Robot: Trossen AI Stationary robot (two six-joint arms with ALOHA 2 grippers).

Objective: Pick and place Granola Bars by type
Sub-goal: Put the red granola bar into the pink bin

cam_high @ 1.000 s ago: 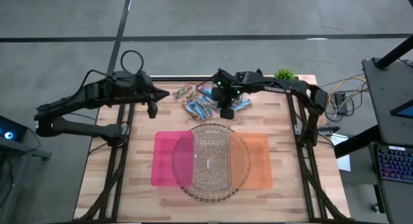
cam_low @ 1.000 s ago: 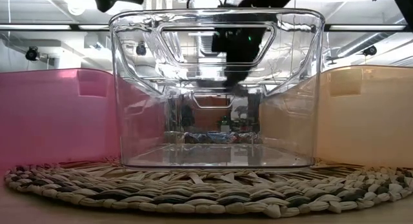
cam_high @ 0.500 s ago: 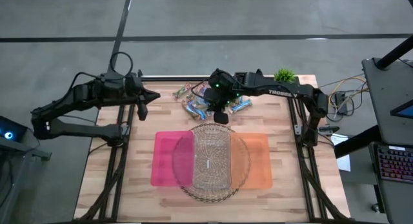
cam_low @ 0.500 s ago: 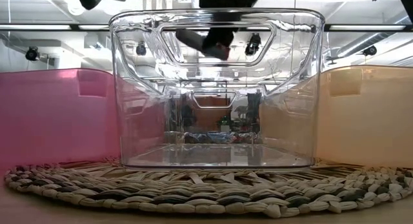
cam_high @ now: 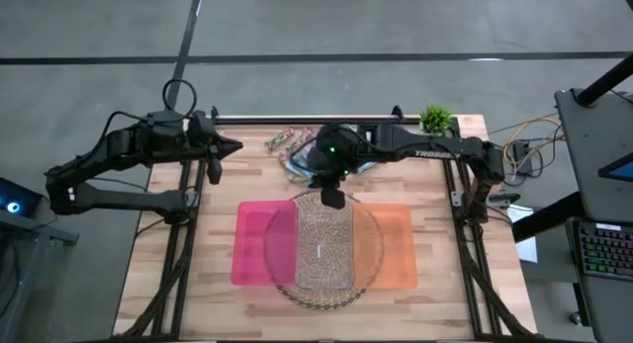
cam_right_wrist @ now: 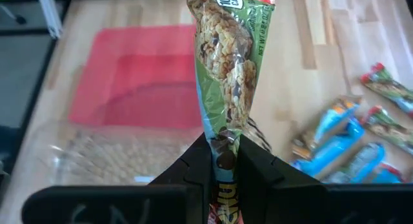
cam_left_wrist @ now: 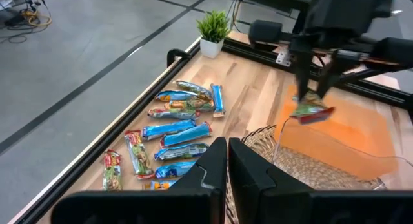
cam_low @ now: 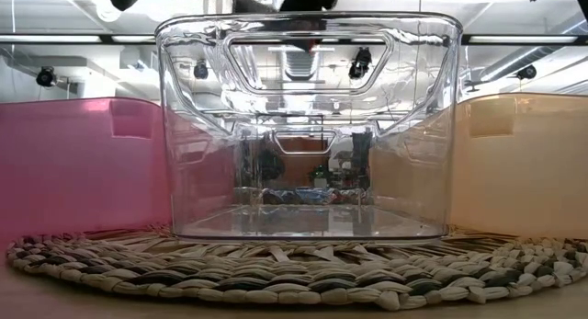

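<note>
The right gripper (cam_high: 334, 196) pinches a green-and-tan granola bar (cam_right_wrist: 227, 69) between its fingers (cam_right_wrist: 200, 161), which are pressed onto the wrapper's lower end; the bar sticks straight out from them. In the high view this gripper hangs over the far rim of the clear bin (cam_high: 323, 244), the middle one of three containers. Directly under and around it lies a round woven mat (cam_high: 282, 280) carrying that bin. To one side sits the pink bin (cam_high: 255, 244), to the other the orange bin (cam_high: 398, 246), each touching the clear bin's wall. Their rims stand close together, so the open space lies above them rather than between.

Behind the gripper, toward the table's far edge, the remaining granola bars (cam_left_wrist: 175, 130) lie scattered on bare wood, mostly blue with a few green-and-tan ones, near a black rail (cam_high: 297, 119). A small potted plant (cam_high: 435, 116) stands at the far corner, well apart from the pile.

The left gripper (cam_high: 216, 157) waits off to the side by the table's far left edge, well apart from the bins, with its fingers (cam_left_wrist: 206, 179) pressed together and holding nothing.
</note>
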